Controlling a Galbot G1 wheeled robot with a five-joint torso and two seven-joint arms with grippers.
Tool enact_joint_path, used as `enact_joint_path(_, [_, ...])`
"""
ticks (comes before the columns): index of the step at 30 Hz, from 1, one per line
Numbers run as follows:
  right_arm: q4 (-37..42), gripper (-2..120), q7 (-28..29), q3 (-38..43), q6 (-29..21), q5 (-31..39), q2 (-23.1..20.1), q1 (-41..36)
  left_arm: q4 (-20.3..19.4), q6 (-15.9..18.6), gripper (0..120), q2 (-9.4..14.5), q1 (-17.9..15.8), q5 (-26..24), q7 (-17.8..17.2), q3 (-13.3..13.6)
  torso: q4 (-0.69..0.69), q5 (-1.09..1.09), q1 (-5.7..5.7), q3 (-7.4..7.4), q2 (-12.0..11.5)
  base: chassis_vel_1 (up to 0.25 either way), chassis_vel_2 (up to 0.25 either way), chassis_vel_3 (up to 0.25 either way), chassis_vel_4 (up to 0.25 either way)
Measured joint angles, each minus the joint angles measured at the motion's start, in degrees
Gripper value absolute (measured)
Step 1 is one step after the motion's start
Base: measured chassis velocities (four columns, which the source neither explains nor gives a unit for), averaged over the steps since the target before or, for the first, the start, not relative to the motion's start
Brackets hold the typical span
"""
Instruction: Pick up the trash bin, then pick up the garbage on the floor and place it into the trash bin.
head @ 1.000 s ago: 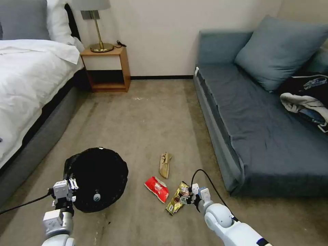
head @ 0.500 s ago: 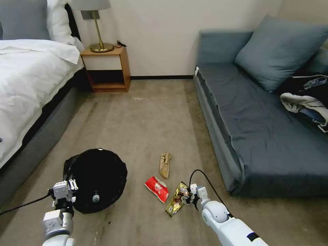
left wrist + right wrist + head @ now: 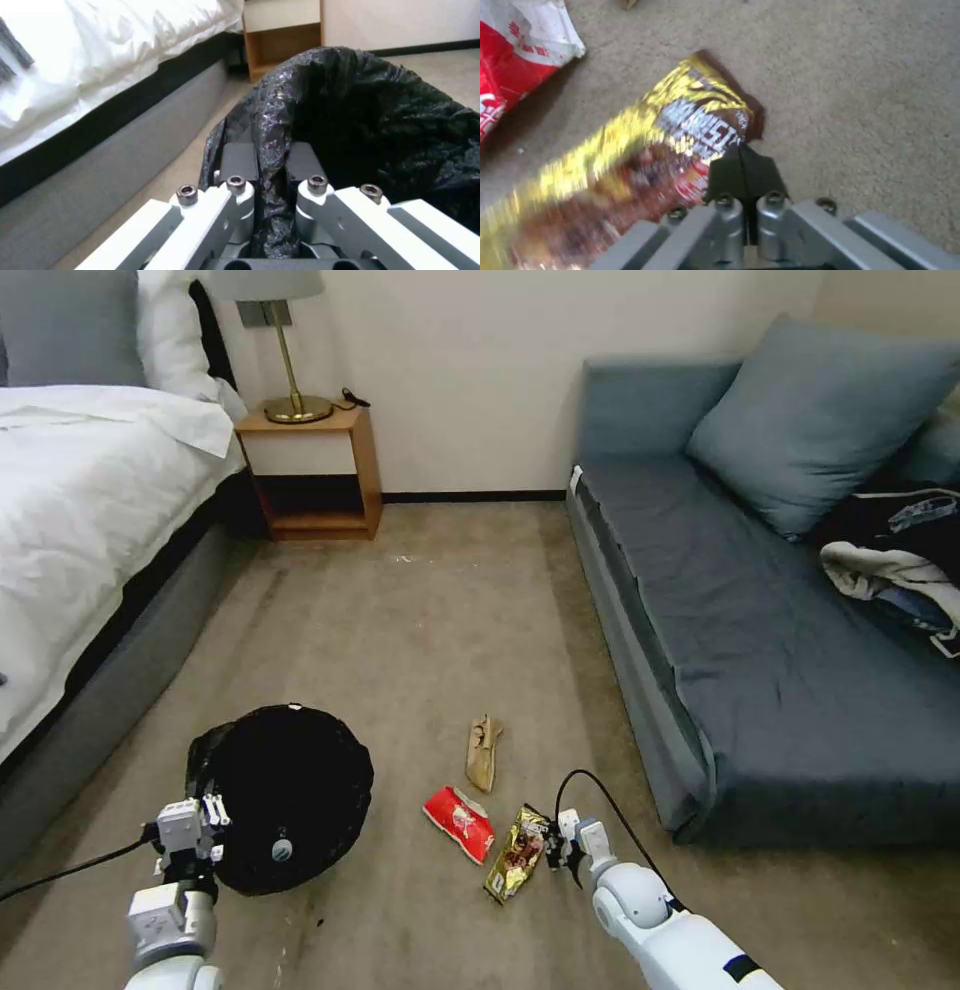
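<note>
Trash bin (image 3: 285,795): small, round, lined with crinkled glossy black bag, held up off carpet (image 3: 420,630) beside bed (image 3: 90,530). Left gripper (image 3: 270,165) clamped onto bag-covered rim at bin's near-left edge, pads pressed together with the plastic between them.

Garbage on floor, 3 pieces counted, clustered right of bin, toward sofa (image 3: 760,620):
- 1 gold-brown snack wrapper (image 3: 514,853), shiny foil, brown panel with white block lettering, too smeared to read.
- 1 red snack wrapper (image 3: 460,821), red and white, white characters near edge, not legible; just left of gold one.
- 1 crumpled tan wrapper (image 3: 483,752), farther out, apart from the other two.

Right gripper (image 3: 743,168) low at floor, pinched shut on gold-brown wrapper's right edge. 1 round label visible low on bin front, unreadable.
</note>
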Motion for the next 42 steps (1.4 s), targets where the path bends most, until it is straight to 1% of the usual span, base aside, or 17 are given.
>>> enact_joint_path(4, [0.64, 0, 0.32, -0.01, 1.49, 0.01, -0.16, -0.24, 0.0, -0.12, 6, 0.08, 0.18, 0.03, -0.01, 0.03, 0.0, 0.0, 0.0, 0.0, 0.0, 0.0, 0.0, 0.0, 0.0])
enact_joint_path(6, [2.36, 0, 0.94, 0.16, 4.16, 1.05, -0.49, -0.51, -0.06, -0.14, 6, 0.11, 0.37, 0.05, -0.02, 0.23, 0.0, 0.0, 0.0, 0.0, 0.0, 0.0, 0.0, 0.0, 0.0])
enact_joint_path(7, [2.36, 0, 0.94, 0.16, 4.16, 1.05, -0.49, -0.51, -0.06, -0.14, 6, 0.11, 0.37, 0.05, -0.02, 0.23, 0.0, 0.0, 0.0, 0.0, 0.0, 0.0, 0.0, 0.0, 0.0])
enact_joint_path(8, [4.44, 0, 1.27, 0.48, 6.52, 2.88, -0.75, -0.82, -0.17, -0.14, 6, 0.11, 0.5, 0.03, -0.01, 0.56, 0.0, 0.01, 0.0, 0.0, 0.0, 0.0, 0.0, 0.0, 0.0])
enact_joint_path(10, [6.0, 0, 1.36, 0.67, 7.63, 4.26, -0.98, -1.0, -0.23, -0.15, 6, 0.08, 0.62, -0.02, -0.01, 0.78, 0.0, 0.0, 0.0, 0.0, 0.0, 0.0, 0.0, 0.0, 0.0])
enact_joint_path(11, [8.71, 0, 1.29, 0.9, 9.37, 6.58, -1.4, -1.24, -0.24, -0.15, 6, 0.0, 0.77, -0.05, -0.01, 0.99, 0.0, 0.0, 0.0, 0.0, 0.0, 0.0, 0.0, 0.0, 0.0])
enact_joint_path(12, [11.66, 0, 0.28, 0.99, 12.12, 9.09, -1.89, -1.41, -0.24, -0.15, 6, -0.16, 1.05, -0.05, -0.01, 1.25, 0.0, 0.0, 0.0, 0.0, 0.0, 0.0, 0.0, 0.0, 0.0])
enact_joint_path(13, [11.66, 0, 0.28, 0.99, 12.12, 9.09, -1.89, -1.41, -0.24, -0.15, 6, -0.16, 1.05, -0.05, -0.01, 1.25, 0.0, 0.0, 0.0, 0.0, 0.0, 0.0, 0.0, 0.0, 0.0])
enact_joint_path(15, [15.51, 0, -2.37, 0.89, 17.12, 13.2, -2.49, -1.47, -0.26, -0.23, 6, -0.72, 1.69, 0.64, -0.01, 1.67, 0.0, -0.01, 0.0, 0.0, 0.0, 0.0, 0.0, 0.0, 0.0])
enact_joint_path(16, [15.51, 0, -2.37, 0.89, 17.12, 13.2, -2.49, -1.47, -0.26, -0.23, 6, -0.72, 1.69, 0.64, -0.01, 1.67, 0.0, -0.01, 0.0, 0.0, 0.0, 0.0, 0.0, 0.0, 0.0])
enact_joint_path(18, [18.46, 0, -4.85, -0.08, 21.06, 16.53, -2.65, -1.23, -0.3, -0.26, 6, -1.43, 1.91, 1.47, -0.01, 1.91, 0.0, -0.01, 0.0, 0.0, 0.0, 0.0, 0.0, 0.0, 0.0])
enact_joint_path(21, [19.64, 0, -5.6, -0.67, 22.23, 17.66, -2.66, -1.05, -0.36, -0.26, 6, -1.57, 1.95, 1.62, -0.01, 1.95, 0.0, 0.0, 0.0, 0.0, 0.0, 0.0, 0.0, 0.0, 0.0])
enact_joint_path(22, [22.75, 0, -7.12, -2.81, 24.25, 20.15, -2.51, -0.43, -0.65, -0.23, 6, -1.68, 1.97, 1.68, -0.01, 2.15, 0.0, -0.01, 0.0, 0.0, 0.0, 0.0, 0.0, 0.0, 0.0])
enact_joint_path(24, [25.78, 0, -8.89, -5.58, 25.69, 22.25, -1.98, 0.42, -1.16, -0.09, 6, -1.68, 1.97, 1.01, 0.11, 2.29, 0.01, 0.0, 0.0, 0.0, 0.0, 0.0, 0.0, 0.0, 0.0])
enact_joint_path(30, [28.04, 0, -11.14, -11.16, 27.28, 22.28, -0.71, 2.38, -2.7, 0.82, 6, -1.92, 2.46, -0.7, 0.54, 2.85, 0.0, 0.0, -0.01, 0.0, 0.0, 0.0, 0.0, 0.0, 0.0])
enact_joint_path(34, [25.79, 0, -11.47, -13.7, 28.44, 18.87, 0.37, 3.85, -5.18, 1.93, 6, -2.25, 3.33, -2.12, 0.8, 3.44, 0.01, 0.0, -0.01, 0.0, 0.0, 0.0, 0.0, 0.0, 0.0])
enact_joint_path(42, [21.85, 0, -12.44, -14.7, 30.65, 13.73, 1.75, 4.13, -7.05, 2.53, 6, -2.89, 4.19, -2.56, 1.02, 4.4, 0.0, 0.0, -0.01, 0.0, 0.0, 0.0, 0.0, 0.0, 0.0])
